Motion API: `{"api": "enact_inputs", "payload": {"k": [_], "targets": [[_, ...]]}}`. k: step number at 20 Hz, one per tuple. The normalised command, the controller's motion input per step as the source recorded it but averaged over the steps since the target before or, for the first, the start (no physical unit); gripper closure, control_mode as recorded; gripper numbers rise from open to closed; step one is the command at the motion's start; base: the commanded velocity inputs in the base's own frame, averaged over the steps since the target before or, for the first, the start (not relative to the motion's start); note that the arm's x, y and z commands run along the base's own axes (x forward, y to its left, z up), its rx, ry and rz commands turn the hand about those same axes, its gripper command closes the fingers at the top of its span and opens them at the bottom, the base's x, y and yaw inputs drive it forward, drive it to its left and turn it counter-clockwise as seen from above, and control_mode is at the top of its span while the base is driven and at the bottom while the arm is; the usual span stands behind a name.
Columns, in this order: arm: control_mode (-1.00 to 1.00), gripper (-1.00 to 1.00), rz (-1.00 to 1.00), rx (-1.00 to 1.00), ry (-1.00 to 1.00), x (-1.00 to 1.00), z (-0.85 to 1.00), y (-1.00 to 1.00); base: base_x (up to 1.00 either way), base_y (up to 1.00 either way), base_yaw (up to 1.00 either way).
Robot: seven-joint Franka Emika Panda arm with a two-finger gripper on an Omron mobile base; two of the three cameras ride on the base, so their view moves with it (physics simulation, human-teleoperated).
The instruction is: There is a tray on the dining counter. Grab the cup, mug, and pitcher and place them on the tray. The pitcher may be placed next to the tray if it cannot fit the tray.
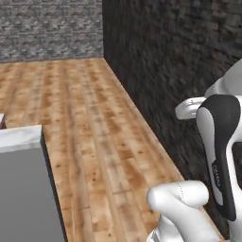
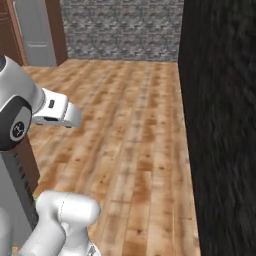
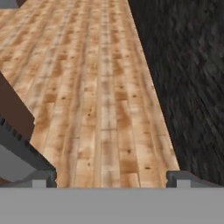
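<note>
The two-finger gripper (image 3: 111, 177) hangs empty with its dark tips spread wide, facing a bare wooden plank floor (image 3: 96, 87) beside a dark brick wall (image 3: 183, 78). Tray, cup, mug and pitcher lie somewhere off-frame, so their direction cannot be told.

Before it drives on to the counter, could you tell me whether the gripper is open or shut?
Open. In the hand view the gripper has its fingertips far apart, with only wooden floor between them.

even, flat rendered light, fairly bright on the wood floor (image 1: 94, 132); no glare. the dark brick wall (image 1: 179, 71) right of the floor looks smeared and soft, textures coarse. shadows faint, source unclear.
</note>
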Motion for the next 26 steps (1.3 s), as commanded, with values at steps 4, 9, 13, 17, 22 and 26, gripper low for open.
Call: {"api": "enact_inputs", "payload": {"k": [4,9,13,17,22,26], "targets": [[1.0,-1.0,0.0,0.0,0.0,0.0,0.0,0.0,1.0,-0.59,0.09],[1.0,-1.0,0.0,0.0,0.0,0.0,0.0,0.0,1.0,-0.23,0.08],[1.0,-1.0,0.0,0.0,0.0,0.0,0.0,0.0,1.0,0.0,0.12],[1.0,-1.0,0.0,0.0,0.0,0.0,0.0,0.0,1.0,0.1,0.15],[1.0,-1.0,0.0,0.0,0.0,0.0,0.0,0.0,1.0,0.18,0.21],[1.0,-1.0,0.0,0.0,0.0,0.0,0.0,0.0,1.0,0.43,0.24]]}}
